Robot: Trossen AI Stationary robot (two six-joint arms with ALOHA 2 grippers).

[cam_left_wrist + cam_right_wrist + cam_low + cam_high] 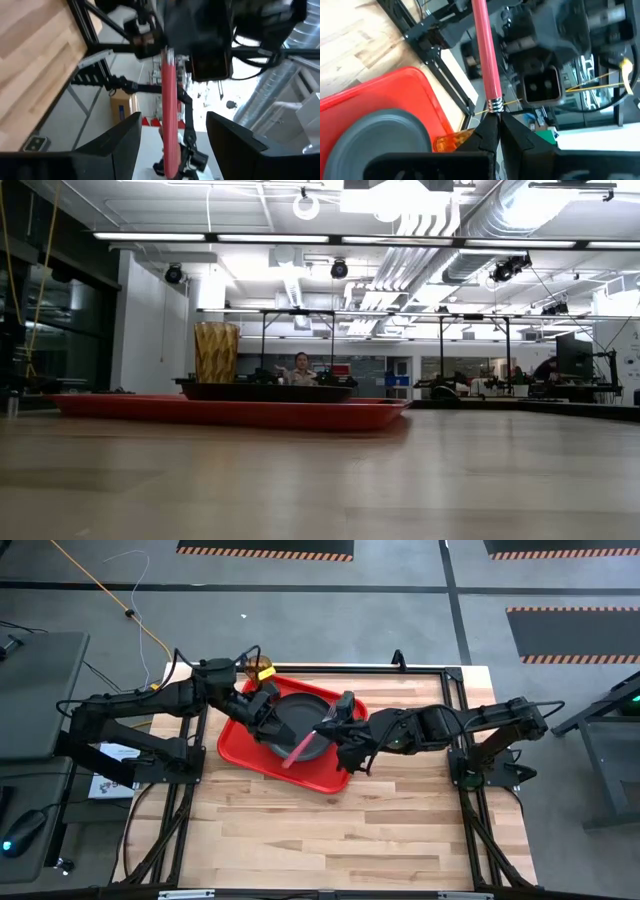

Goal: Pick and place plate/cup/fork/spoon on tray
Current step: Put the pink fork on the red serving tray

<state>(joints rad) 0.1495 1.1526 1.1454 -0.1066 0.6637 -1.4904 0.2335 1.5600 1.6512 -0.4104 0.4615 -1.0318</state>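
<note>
The red tray (240,745) lies on the table's far left half, with the black plate (290,712) on it and the amber cup (258,668) standing at its far corner. Tray (230,412), plate (265,391) and cup (216,352) also show in the low view. My right gripper (495,120) is above the plate (325,732), shut on the pink-handled fork (300,748). My left gripper (172,120) is open above the plate's left part (268,720); its fingers stand either side of the fork's handle (169,115) without touching it. The spoon is out of view. My right gripper pinches the fork between its two fingertips at the neck (493,106), where the pink handle meets the metal head. The handle (485,45) sticks straight out past the fingertips, toward my left gripper. The fork is lifted clear above the plate and tray.
The wooden table top (330,830) lies bare near and right of the tray. Black frame rails (430,670) run along the far and side edges. Beyond the table, a person (298,367) shows far off in the room.
</note>
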